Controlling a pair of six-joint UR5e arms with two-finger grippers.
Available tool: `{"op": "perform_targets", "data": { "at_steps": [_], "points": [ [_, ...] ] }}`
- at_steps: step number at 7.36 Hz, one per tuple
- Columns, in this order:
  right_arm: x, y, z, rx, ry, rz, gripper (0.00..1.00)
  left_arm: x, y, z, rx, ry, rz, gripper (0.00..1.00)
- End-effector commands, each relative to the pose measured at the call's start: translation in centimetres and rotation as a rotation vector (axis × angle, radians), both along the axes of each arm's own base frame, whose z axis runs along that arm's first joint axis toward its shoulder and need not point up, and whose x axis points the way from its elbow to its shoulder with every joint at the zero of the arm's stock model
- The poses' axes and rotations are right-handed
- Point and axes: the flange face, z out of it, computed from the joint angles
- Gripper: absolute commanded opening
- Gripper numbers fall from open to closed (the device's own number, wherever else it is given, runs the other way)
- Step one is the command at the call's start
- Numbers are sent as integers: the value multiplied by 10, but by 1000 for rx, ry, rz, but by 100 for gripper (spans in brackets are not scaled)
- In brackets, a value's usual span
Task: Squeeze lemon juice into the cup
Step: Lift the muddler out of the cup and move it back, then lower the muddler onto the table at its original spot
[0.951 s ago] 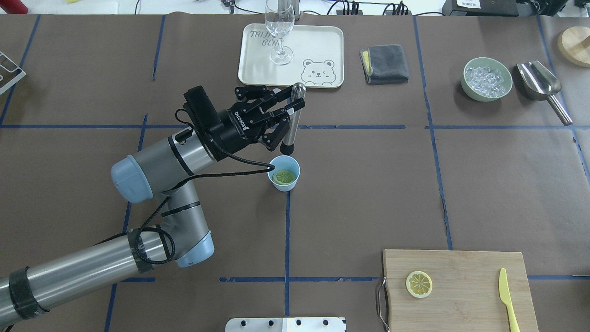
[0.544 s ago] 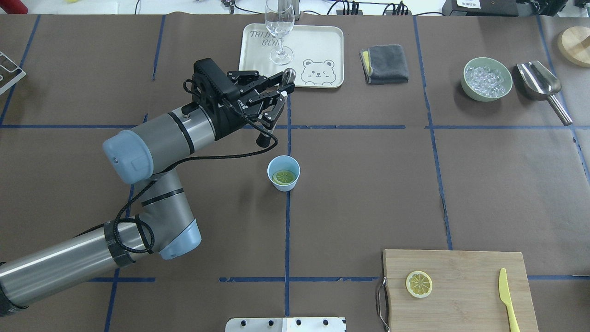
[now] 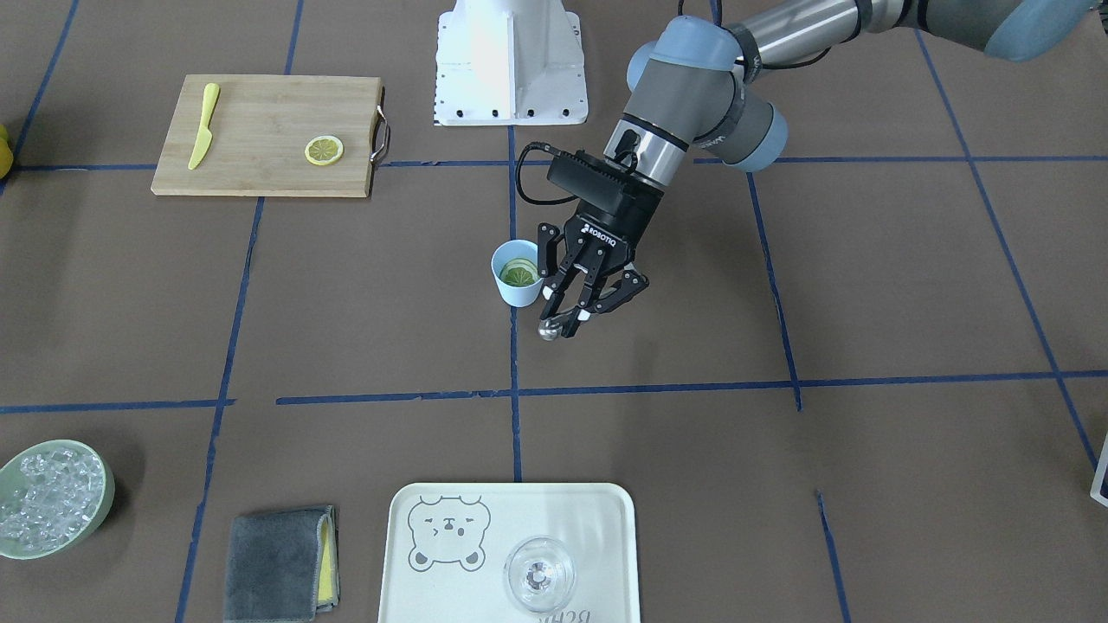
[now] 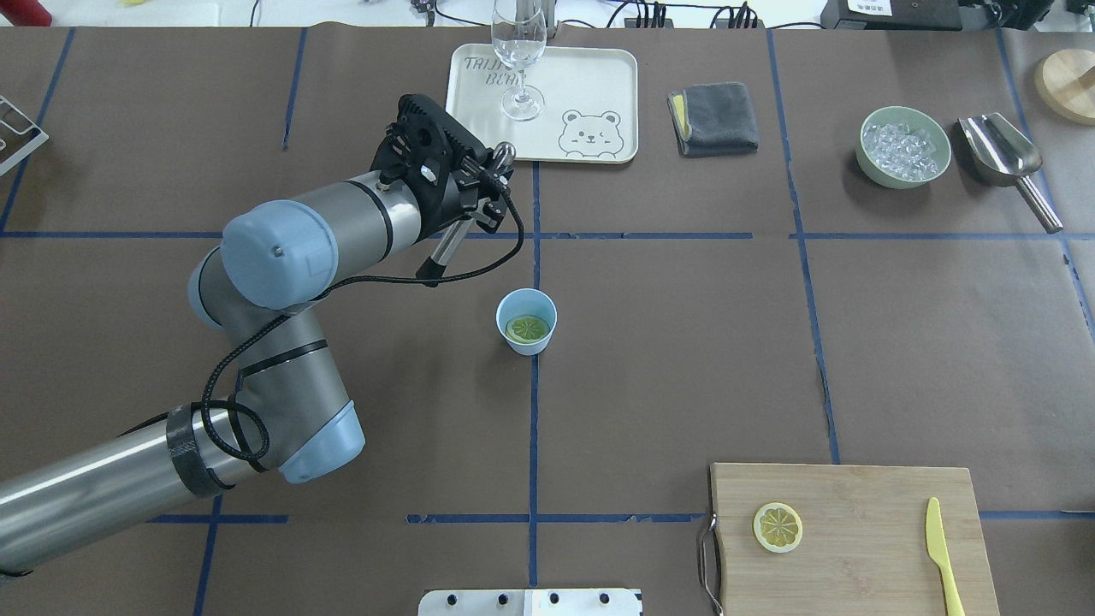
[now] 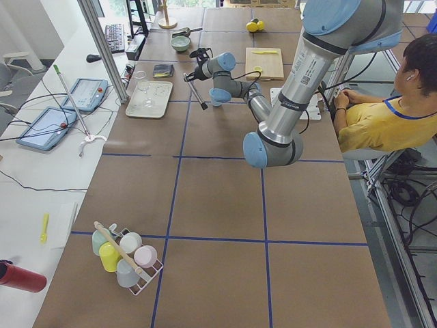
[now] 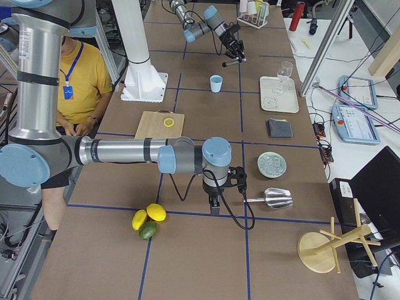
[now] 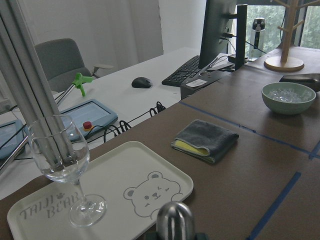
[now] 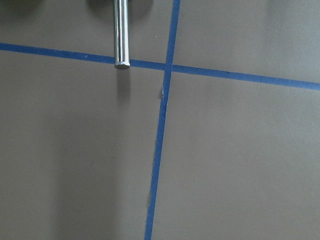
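- One wide brown worktop [image 4: 684, 359] carried everything. The right arm sat far off at its end, and the right claw [image 6: 214, 203] was apart.
- The left arm [image 4: 282, 248] had swung back within the last second, from just beside the cup to a spot near the tray [image 4: 599, 68].
- The left claw [image 4: 486, 175] was clamped on a metal masher [image 4: 446, 244], lifted and tilted, well apart from the cup.
- The cup [image 4: 523, 348] stood upright at mid-worktop.
- One lemon slice [image 4: 527, 328] lay inside it, and a second slice [image 4: 778, 527] rested on the cutting board [image 4: 855, 496]. By that retreat, the pressing looked finished.
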Motion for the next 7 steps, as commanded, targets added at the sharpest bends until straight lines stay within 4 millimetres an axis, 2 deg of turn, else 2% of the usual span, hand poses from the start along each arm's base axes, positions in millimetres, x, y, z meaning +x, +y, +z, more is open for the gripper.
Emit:
{"op": "perform_targets", "data": {
  "at_steps": [1,2,3,5,6,7],
  "points": [
    [0,0,0,0,-1,-1,100,-38,-5,-4,-196,-196,71,0],
    [0,0,0,1,-1,-2,100,-61,-9,5,-342,-306,103,0],
    [0,1,1,1,-1,-2,100,-87,-21,13,-442,-324,84,0],
    [0,1,1,1,-1,-2,100,-101,-11,85,-712,-250,-35,0],
    [0,1,1,2,-1,-3,100,-106,-7,115,-796,-237,-89,0],
    [0,1,1,2,-1,-3,100,-110,-3,145,-801,-244,-91,0]
  ]
}}
